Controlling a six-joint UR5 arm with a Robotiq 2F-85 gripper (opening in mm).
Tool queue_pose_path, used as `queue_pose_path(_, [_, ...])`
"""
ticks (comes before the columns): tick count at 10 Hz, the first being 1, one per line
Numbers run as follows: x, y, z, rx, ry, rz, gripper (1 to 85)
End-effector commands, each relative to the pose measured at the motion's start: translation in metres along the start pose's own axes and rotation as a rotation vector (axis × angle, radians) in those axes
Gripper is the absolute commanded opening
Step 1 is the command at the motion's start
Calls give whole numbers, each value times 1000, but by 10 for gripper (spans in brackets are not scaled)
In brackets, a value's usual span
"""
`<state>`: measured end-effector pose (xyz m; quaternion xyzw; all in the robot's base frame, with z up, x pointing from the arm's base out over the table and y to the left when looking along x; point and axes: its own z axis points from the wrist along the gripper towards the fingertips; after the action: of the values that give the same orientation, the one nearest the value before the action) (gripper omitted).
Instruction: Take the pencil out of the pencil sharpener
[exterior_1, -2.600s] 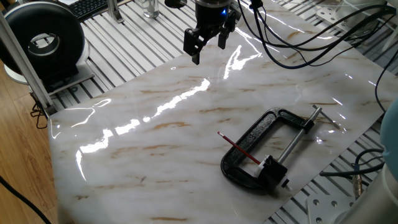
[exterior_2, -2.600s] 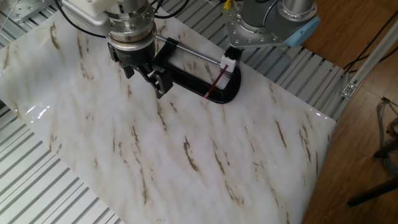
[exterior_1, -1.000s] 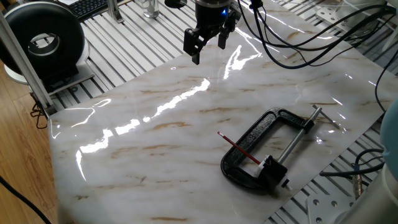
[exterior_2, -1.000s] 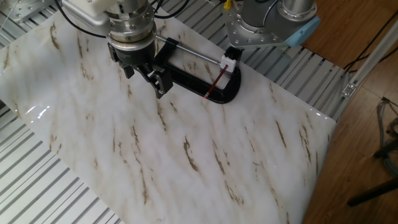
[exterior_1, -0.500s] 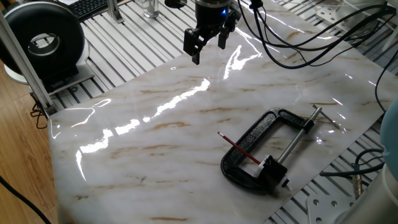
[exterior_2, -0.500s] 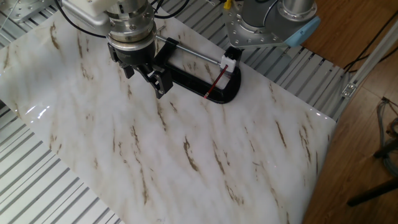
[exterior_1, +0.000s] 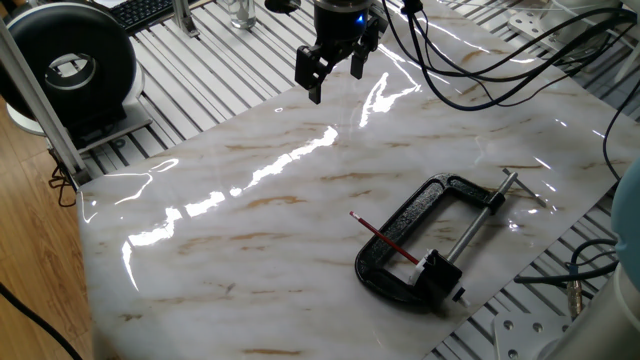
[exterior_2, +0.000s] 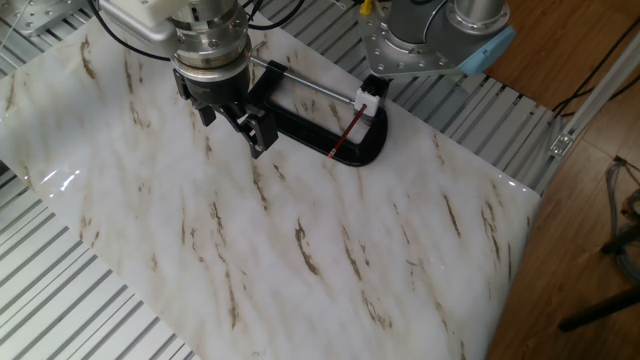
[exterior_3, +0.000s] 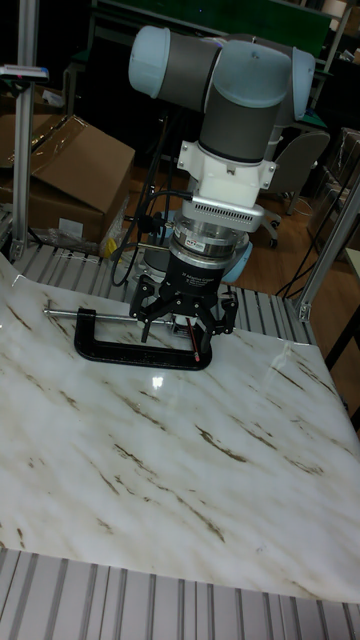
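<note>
The red pencil lies across the open mouth of a large black C-clamp, one end stuck in the small black pencil sharpener with whitish edges. The other fixed view shows the pencil and the pencil sharpener at the clamp's near end. My gripper hangs open and empty over the marble sheet, well above the pencil. In the tall fixed view the gripper stands in front of the clamp, and a bit of the pencil shows between its fingers.
A white marble sheet covers a slotted aluminium table. A black round device stands at the far left and cables trail at the back right. My own arm's base sits just beyond the clamp. A cardboard box lies behind.
</note>
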<state>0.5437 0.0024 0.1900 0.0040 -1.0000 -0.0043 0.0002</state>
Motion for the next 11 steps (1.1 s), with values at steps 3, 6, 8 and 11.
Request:
queue_pose_path(3, [-13, 17, 0, -55, -44, 152, 10])
queue_pose_path(6, [-13, 18, -1, -54, -42, 158, 10])
queue_pose_path(8, [-13, 19, -2, -55, -41, 157, 10])
queue_pose_path(11, [-13, 20, -1, -54, -42, 154, 10])
